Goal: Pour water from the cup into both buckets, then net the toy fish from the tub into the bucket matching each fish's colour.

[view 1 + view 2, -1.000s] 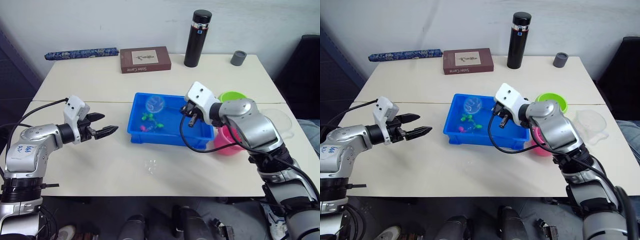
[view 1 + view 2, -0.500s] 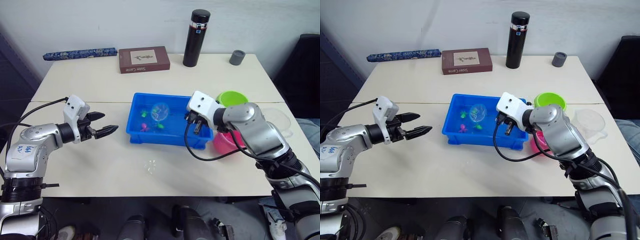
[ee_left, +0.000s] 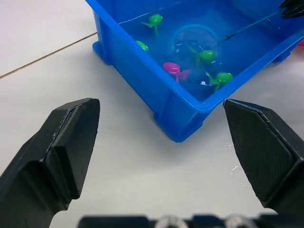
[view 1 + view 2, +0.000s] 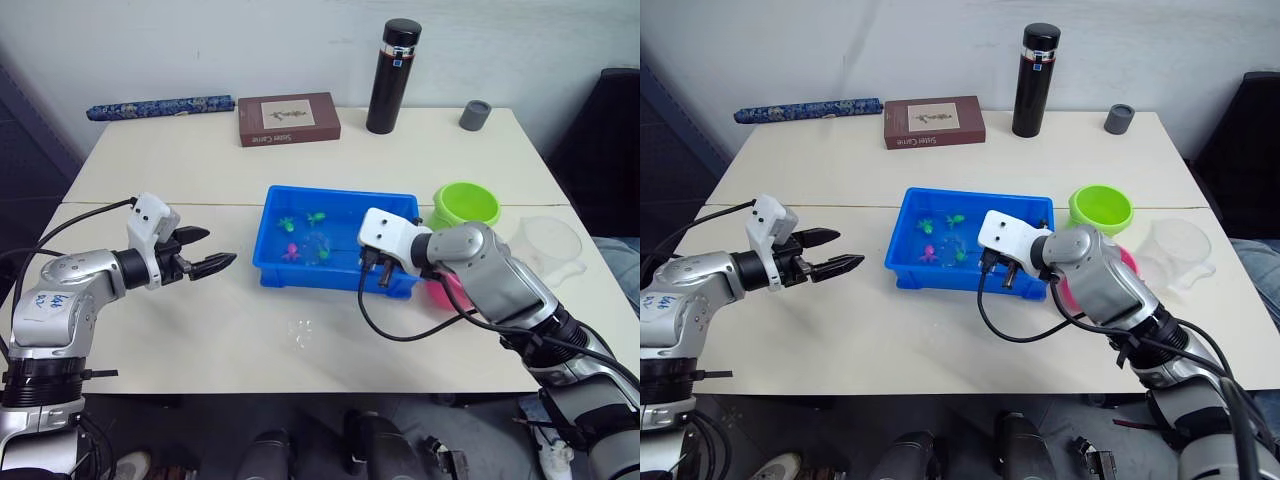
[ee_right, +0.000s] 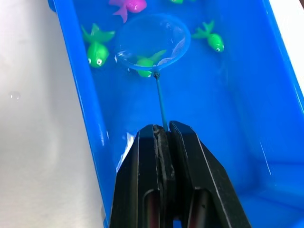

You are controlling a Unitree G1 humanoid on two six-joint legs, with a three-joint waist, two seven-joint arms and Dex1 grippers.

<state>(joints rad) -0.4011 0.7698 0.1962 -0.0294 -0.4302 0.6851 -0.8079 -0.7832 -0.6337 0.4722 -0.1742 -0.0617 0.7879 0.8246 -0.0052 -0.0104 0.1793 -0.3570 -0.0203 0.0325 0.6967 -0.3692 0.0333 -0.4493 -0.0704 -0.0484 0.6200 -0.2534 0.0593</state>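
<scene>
The blue tub (image 4: 340,193) holds water and several toy fish, among them a green fish (image 5: 98,51) and a pink fish (image 5: 130,4). My right gripper (image 5: 164,135) is shut on the net's thin handle at the tub's near right rim. The blue hoop of the net (image 5: 153,45) is down in the water, with a green fish (image 5: 147,61) at its near edge. The green bucket (image 4: 466,203) stands right of the tub. The pink bucket (image 4: 1127,262) is partly hidden behind my right arm. The clear cup (image 4: 548,240) sits at the far right. My left gripper (image 4: 221,245) hangs open and empty, left of the tub.
A black flask (image 4: 392,77), a grey cap (image 4: 474,115), a brown box (image 4: 289,118) and a blue patterned roll (image 4: 160,106) line the back of the table. Water drops (image 4: 302,333) lie on the table in front of the tub.
My right gripper has come toward the tub's near rim and lowered the net from above the back of the tub into the water. The left arm has stayed put.
</scene>
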